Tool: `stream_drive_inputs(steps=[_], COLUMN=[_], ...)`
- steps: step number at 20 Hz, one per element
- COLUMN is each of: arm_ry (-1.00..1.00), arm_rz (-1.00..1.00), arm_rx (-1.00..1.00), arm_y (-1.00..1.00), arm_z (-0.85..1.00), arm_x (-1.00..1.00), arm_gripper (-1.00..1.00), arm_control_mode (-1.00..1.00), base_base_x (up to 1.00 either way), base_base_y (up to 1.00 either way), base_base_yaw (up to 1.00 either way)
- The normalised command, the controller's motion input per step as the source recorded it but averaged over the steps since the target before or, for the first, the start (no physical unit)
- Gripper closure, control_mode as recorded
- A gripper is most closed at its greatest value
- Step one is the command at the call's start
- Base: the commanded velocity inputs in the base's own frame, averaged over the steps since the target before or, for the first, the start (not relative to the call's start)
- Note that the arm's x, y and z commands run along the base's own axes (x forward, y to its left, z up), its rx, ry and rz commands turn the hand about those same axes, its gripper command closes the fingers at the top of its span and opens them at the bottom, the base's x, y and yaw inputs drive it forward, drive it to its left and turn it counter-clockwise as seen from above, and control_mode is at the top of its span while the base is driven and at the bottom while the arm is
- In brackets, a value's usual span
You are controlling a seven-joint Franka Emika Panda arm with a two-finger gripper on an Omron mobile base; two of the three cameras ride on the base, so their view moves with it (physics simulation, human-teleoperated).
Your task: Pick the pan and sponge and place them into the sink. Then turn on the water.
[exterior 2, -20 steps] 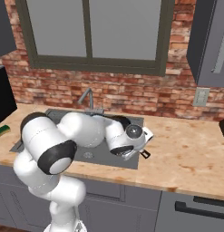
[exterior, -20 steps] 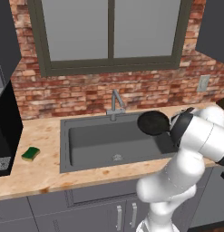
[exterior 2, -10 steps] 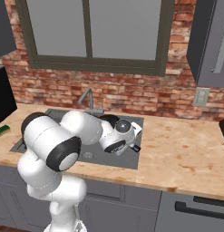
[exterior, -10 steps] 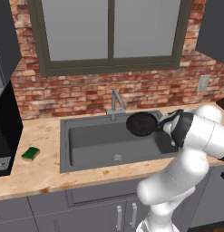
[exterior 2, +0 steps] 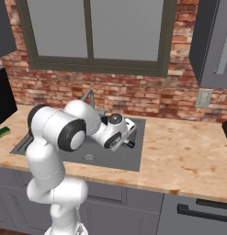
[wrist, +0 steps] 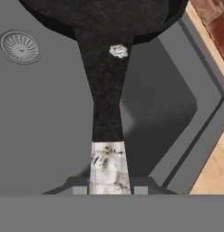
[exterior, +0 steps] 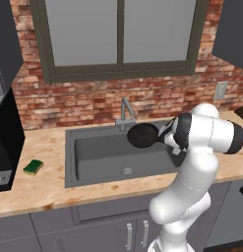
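My gripper [wrist: 109, 189] is shut on the pale tip of the pan's handle [wrist: 109, 163]. The black pan [exterior: 142, 135] hangs in the air over the right half of the dark grey sink [exterior: 101, 157], its round body [wrist: 104, 13] stretching away from the hand above the basin floor [wrist: 41, 118]. From the left base camera the gripper [exterior: 166, 135] sits just right of the pan. The green-topped sponge [exterior: 33, 167] lies on the wooden counter left of the sink, and it also appears at the far left of the right base view [exterior 2: 2, 132].
The slim faucet [exterior: 125, 112] stands at the sink's rear, just behind the pan. The round drain [wrist: 19, 46] lies below and beside the pan. A black appliance [exterior: 5, 142] stands left of the sponge. The brick wall and window back the counter.
The arm has swung the pan leftward, from above the sink's right rim to over the basin. The sponge has stayed where it was.
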Motion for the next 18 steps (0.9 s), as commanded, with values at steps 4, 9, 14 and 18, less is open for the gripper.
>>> stream_drive_inputs(steps=[4, 9, 14, 18], arm_ry=[0.06, 0.01, 0.0, 0.0], arm_rz=[0.06, 0.1, 0.15, 0.15], arm_rx=[-0.05, -0.02, 0.0, 0.0], arm_y=[0.26, 0.33, 0.4, 0.43], arm_z=[-0.09, -0.05, -0.14, -0.21], arm_x=[0.26, 0.1, 0.05, 0.05], arm_gripper=[1.0, 1.0, 1.0, 1.0], arm_control_mode=[-1.0, -1.0, -1.0, -1.0], base_base_x=[0.0, 0.0, 0.0, 0.0], base_base_y=[0.0, 0.0, 0.0, 0.0], base_base_yaw=[0.0, 0.0, 0.0, 0.0])
